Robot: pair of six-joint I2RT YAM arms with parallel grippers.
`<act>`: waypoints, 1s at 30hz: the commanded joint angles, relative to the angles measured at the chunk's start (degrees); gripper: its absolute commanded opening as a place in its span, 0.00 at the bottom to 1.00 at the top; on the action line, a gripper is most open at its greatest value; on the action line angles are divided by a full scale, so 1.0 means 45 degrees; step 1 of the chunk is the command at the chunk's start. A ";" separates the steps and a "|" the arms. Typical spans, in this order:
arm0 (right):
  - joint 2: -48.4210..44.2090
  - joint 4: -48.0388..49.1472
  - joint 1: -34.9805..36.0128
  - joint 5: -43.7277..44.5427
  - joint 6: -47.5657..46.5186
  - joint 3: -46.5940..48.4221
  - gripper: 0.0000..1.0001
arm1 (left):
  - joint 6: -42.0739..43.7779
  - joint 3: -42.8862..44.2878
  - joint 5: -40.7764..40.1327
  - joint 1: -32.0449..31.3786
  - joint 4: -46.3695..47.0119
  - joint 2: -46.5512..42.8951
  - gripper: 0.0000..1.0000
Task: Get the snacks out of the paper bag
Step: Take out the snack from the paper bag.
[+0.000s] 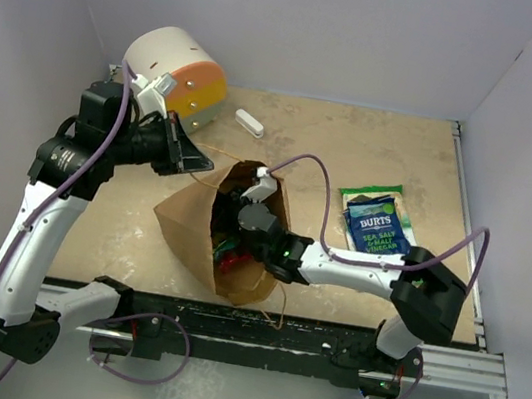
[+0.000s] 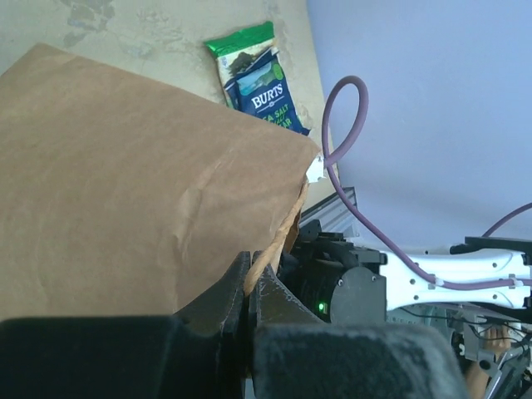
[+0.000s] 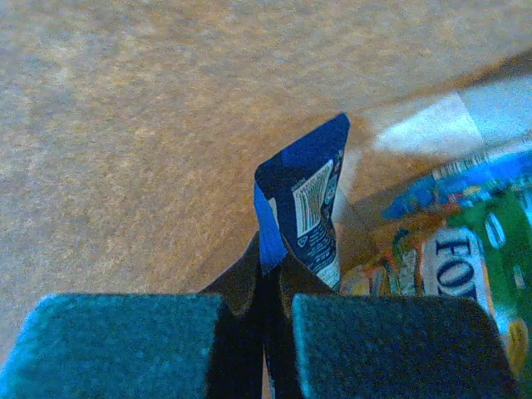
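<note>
Brown kraft paper fills the middle of the bench [image 1: 373, 166]: the bag [image 1: 186, 222] is held tilted, its mouth gaping on its right side. The left claw [image 2: 251, 278] is pinched tight on the bag's cord handle, at the far-left corner of the mouth. The right claw [image 3: 270, 270] is down inside the bag's mouth, closed narrow on a small blue packet [image 3: 303, 195] with white print. That packet stands up from between the fingers, against the bag's inner wall. Just beside it, deeper in the bag, more packets [image 3: 465, 266] lie in a heap, green, blue and white among them. From above, a bit of red and green shows in the mouth. Out on the bench to the right of the bag, apart from it, a blue Burts pouch [image 1: 378, 227] lies over a green packet [image 1: 370, 192]. Beyond the bag sit a white bar [image 1: 250, 123] and a white-and-orange cylinder [image 1: 171, 65]
</note>
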 commanded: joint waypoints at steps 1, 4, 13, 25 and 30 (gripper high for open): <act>-0.0937 -0.4620 -0.0004 0.0465 0.2485 0.1354 0.00 | -0.0523 0.0216 -0.0120 -0.0032 0.1270 0.0049 0.00; -0.0885 -0.7028 -0.0010 0.0698 0.3207 0.2469 0.00 | -0.0756 0.0186 0.0018 -0.0037 0.1614 0.0187 0.00; -0.2342 -1.1194 -0.0058 0.0420 0.3121 0.3960 0.00 | -0.0925 0.0995 -0.1889 -0.0038 0.0985 0.0608 0.00; -0.4170 -1.4053 -0.0726 -0.0360 -0.0135 0.5834 0.00 | -0.0195 0.1423 -0.3991 -0.0023 0.0285 0.0709 0.00; -0.5043 -1.4859 -0.1853 -0.0819 -0.0927 0.6501 0.00 | 0.0187 0.1610 -0.4469 -0.0033 0.0195 0.0717 0.00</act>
